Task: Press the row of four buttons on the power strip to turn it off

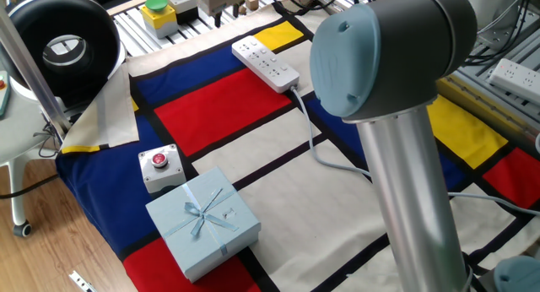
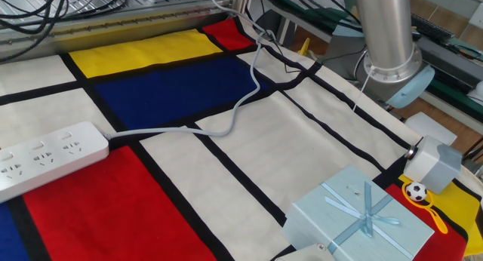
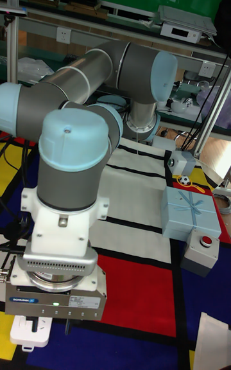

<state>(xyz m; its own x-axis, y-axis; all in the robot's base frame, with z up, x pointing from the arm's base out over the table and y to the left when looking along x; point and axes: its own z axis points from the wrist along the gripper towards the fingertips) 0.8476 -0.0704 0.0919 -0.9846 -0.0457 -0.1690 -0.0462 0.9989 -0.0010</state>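
Observation:
The white power strip [image 1: 265,63] lies on the checked cloth at the back, its pale grey cord [image 1: 314,140] running toward the front. In the other fixed view the power strip [image 2: 47,159] sits at the left edge, with small pale buttons [image 2: 35,143] along its top. My gripper [image 1: 229,13] hangs above and to the left of the strip's far end, apart from it. Its fingertips are small and dark, with a gap between them. The tall fixed view shows the arm, with its wrist and gripper over a bit of the strip [image 3: 31,331].
A red button in a grey housing [image 1: 159,167] and a light blue gift box [image 1: 202,220] stand at the front left. A green button in a yellow housing [image 1: 158,12] is at the back. The arm's column [image 1: 405,174] fills the right. Another white socket strip [image 1: 515,73] lies far right.

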